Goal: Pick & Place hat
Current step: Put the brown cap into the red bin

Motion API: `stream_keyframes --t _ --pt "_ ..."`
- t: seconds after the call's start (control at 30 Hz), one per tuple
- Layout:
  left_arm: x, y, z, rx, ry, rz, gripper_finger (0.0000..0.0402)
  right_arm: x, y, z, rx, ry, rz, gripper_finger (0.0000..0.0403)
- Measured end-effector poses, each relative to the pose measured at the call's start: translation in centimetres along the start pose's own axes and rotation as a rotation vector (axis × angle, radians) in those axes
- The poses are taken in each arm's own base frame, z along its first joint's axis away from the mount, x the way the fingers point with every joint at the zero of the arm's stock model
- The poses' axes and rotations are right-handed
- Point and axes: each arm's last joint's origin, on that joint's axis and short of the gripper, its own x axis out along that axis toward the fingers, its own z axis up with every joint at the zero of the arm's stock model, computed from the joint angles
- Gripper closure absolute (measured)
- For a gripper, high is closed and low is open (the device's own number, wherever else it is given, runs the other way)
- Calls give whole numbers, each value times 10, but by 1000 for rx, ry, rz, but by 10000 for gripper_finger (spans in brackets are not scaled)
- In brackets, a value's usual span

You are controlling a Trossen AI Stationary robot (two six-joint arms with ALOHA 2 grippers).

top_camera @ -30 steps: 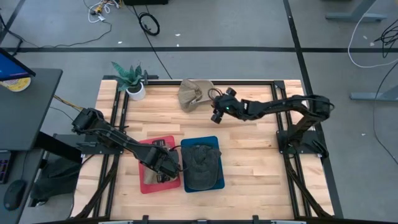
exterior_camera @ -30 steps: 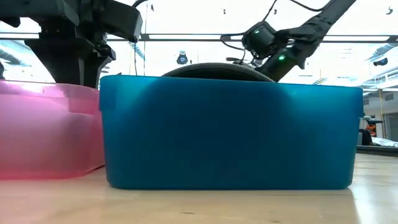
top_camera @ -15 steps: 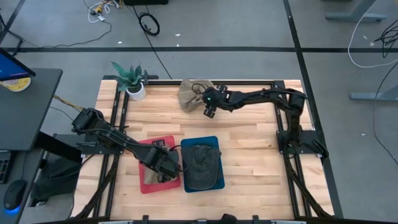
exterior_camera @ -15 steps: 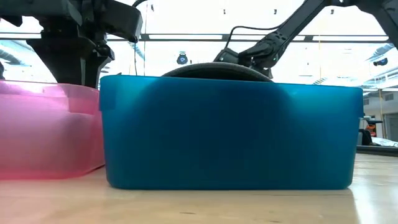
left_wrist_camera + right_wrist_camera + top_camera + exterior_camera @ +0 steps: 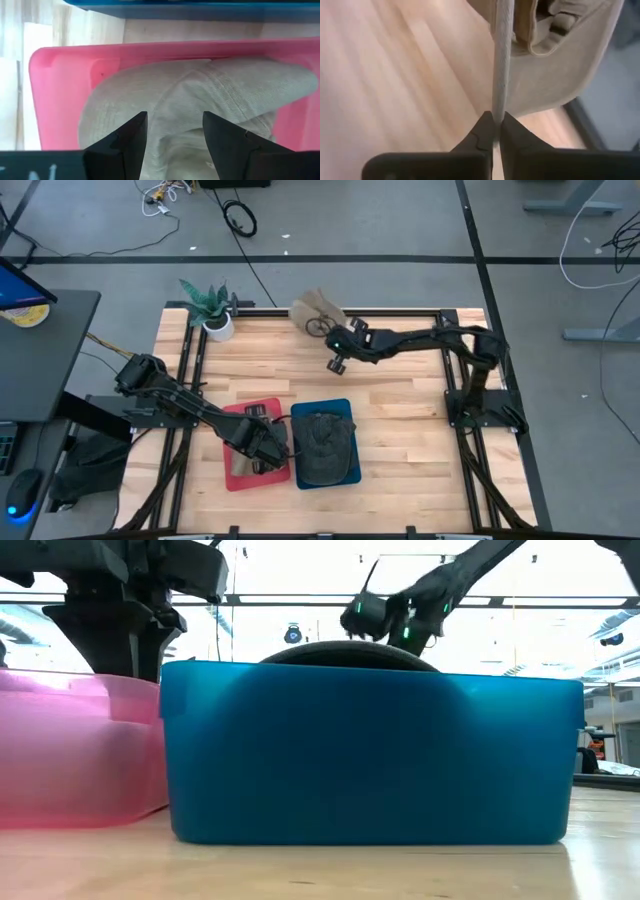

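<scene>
Right gripper (image 5: 495,127) is pinched tight on the thin brim edge of a tan hat (image 5: 318,312), fingers pressed together with only the fabric between them; in the right wrist view the brim runs straight up out of the fingertips and the rest of the tan hat (image 5: 560,60) hangs beyond it. From above, the right gripper (image 5: 327,330) sits near the table's far edge, about mid-width, and the hat is at that far edge, partly past the black frame rail. Right arm stretches across from its base at the table's right side. Left gripper (image 5: 175,135) hovers with its fingers apart over a pale grey hat (image 5: 200,110) that lies inside the pink bin (image 5: 55,90), not gripping it. From above, the left gripper (image 5: 262,448) is over the pink bin (image 5: 236,476) near the table's near edge, left of centre. Just right of that bin is a blue bin (image 5: 343,411) holding a dark hat (image 5: 322,444). The low view shows the blue bin (image 5: 370,755) filling the frame, the dark hat's crown (image 5: 350,655) just above its rim. A potted plant (image 5: 210,308) stands at the far left corner of the table (image 5: 400,440).
</scene>
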Motion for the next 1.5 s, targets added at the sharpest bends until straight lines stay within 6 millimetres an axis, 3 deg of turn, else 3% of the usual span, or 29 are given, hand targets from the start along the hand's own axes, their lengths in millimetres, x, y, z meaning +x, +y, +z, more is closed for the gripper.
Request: stream_keyframes --t 0.27,0.4,0.57,0.7,0.87,1.07,1.3,1.5 --pt "-2 2 1 15 -38 48 207 -114 39 20 -4 -327 41 398" --pt "-12 5 0 19 -116 91 207 -170 53 15 42 -506 154 398" --pt "-35 5 -5 35 -300 176 207 -217 67 -4 137 -707 283 398" --pt "-56 -3 -7 82 -497 225 207 -229 79 -19 175 -858 366 398" --pt "-76 -22 -13 230 -696 325 207 -238 82 -19 247 -951 455 398" --pt "-90 -39 -28 406 -799 515 207 -238 86 -19 286 -952 587 393" --pt "-105 -51 -43 410 -911 735 207 -244 91 -21 241 -957 728 399" --pt "-121 -63 -44 414 -946 865 207 -236 97 -27 187 -834 827 399"
